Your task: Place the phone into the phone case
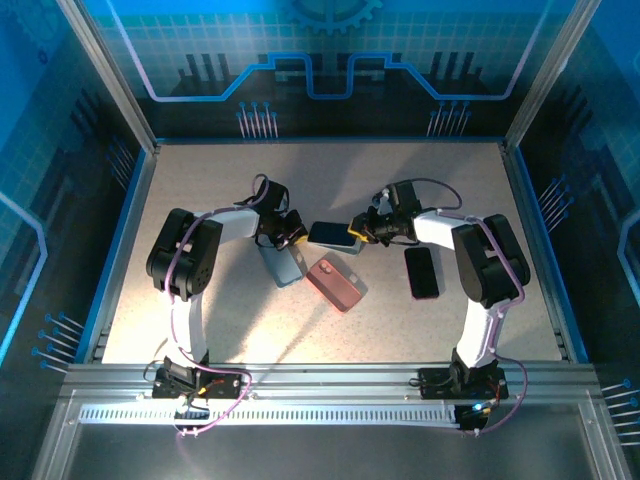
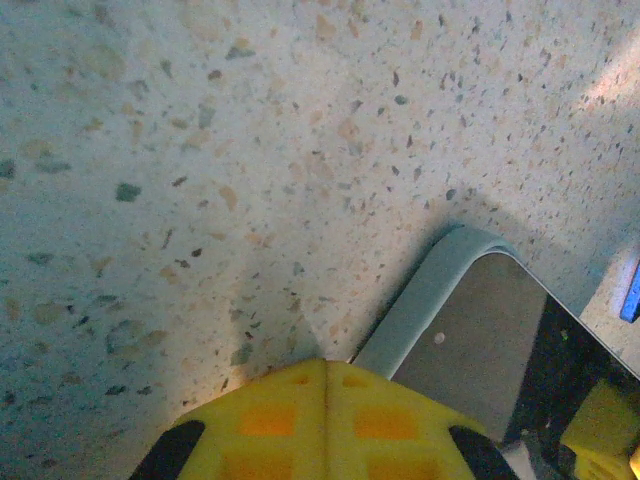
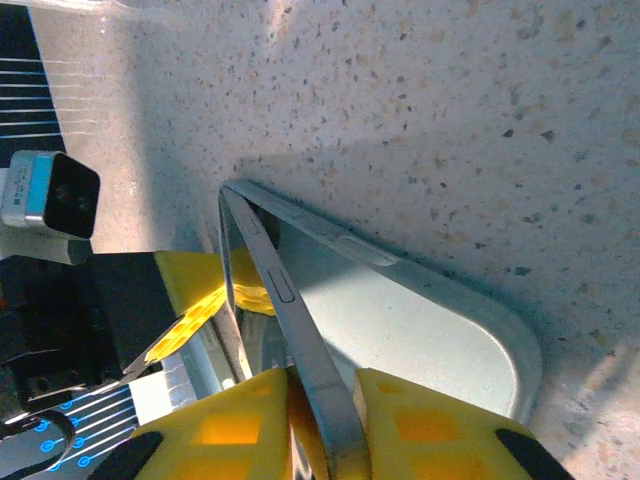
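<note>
Phone (image 1: pixel 333 236) lies in the middle of the bench (image 1: pixel 200 180), between the two arms, and I judge it only partly inside the pale phone case (image 3: pixel 430 330). In the right wrist view one end of the phone meets the case at the far corner, but its long thin edge rises at an angle above the case floor, so this side is not seated. In the left wrist view the screen looks level with the case rim at that corner.

The left jaws are pressed together with nothing between them, their tips just beside the case corner. The right jaws stand close on both sides of the raised phone edge; I cannot tell if they pinch it or only flank it.

What is left, I think, is to push the raised side down until it sits in the case all around. A pink case (image 1: pixel 335 283) and a black phone (image 1: pixel 421 271) lie nearby, untouched.
</note>
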